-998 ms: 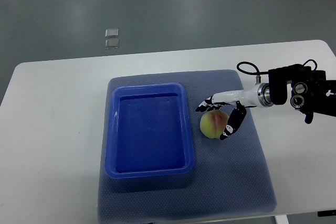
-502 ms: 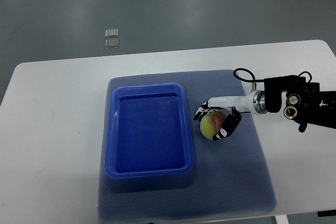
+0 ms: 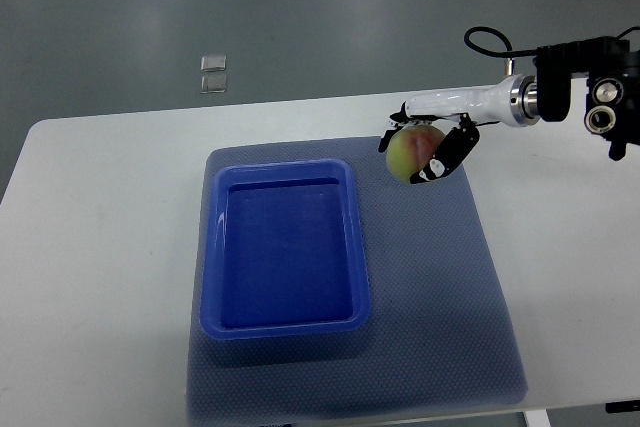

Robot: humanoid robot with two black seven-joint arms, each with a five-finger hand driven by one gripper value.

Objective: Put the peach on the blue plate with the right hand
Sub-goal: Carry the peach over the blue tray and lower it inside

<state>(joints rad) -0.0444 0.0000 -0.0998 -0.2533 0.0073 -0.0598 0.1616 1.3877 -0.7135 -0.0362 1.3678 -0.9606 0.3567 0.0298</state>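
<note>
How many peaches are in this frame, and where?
1. The single peach is gripped in the right hand, near the far right corner of the blue plate and outside its rim. The plate looks empty, and nothing suggests another peach is hidden.

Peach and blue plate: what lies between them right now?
Only bare grey mat in the top view. The peach sits in the right hand, right of and beyond the blue plate.

Glossy smooth plastic blue plate (image 3: 283, 247) lies on a matt, rough-woven cloth mat (image 3: 430, 277).
</note>
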